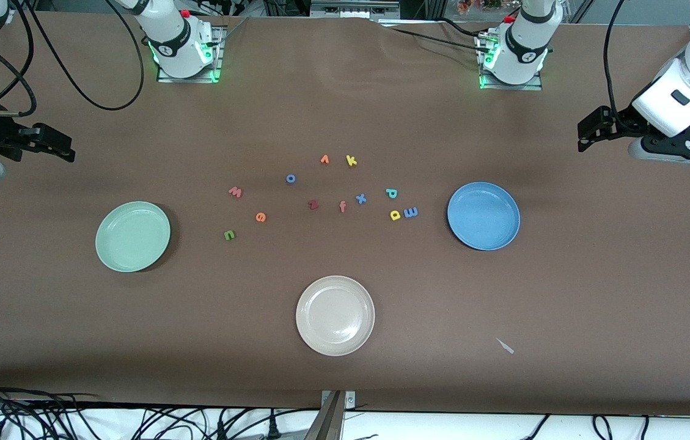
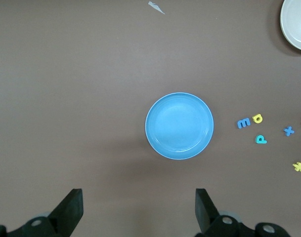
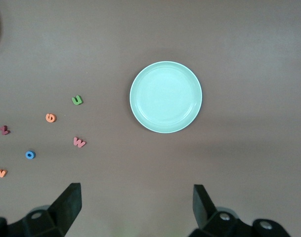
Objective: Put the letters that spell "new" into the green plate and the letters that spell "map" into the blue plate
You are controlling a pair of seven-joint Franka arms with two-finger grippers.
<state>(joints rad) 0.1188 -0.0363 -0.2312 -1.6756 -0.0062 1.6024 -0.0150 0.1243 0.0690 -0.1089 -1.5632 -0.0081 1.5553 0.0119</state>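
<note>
Brown tabletop point(image 1: 345, 110), holding three plates and a loose scatter of foam letters. Green plate point(image 1: 132, 236) toward the right arm's end, nothing in it; blue plate point(image 1: 483, 216) toward the left arm's end, nothing in it; beige plate point(image 1: 335, 315) between them, nearest the front camera. Letters lie between the green and blue plates: salmon-red w point(image 1: 235, 192), orange e point(image 1: 260, 217) and green n point(image 1: 230, 234) on the green plate's side; teal p point(image 1: 392, 193), yellow a point(image 1: 395, 214) and blue m point(image 1: 410, 212) just beside the blue plate, a and m close together but not touching. Others: blue o point(image 1: 290, 178), orange v point(image 1: 324, 159), yellow k point(image 1: 351, 161), dark red z point(image 1: 313, 205), orange-red f point(image 1: 342, 206), blue x point(image 1: 360, 198). Left claw point(image 1: 589, 131) up in the air at its own end, fingers wide apart, empty. Right claw point(image 1: 54, 145) likewise at its end, spread wide, empty.
</note>
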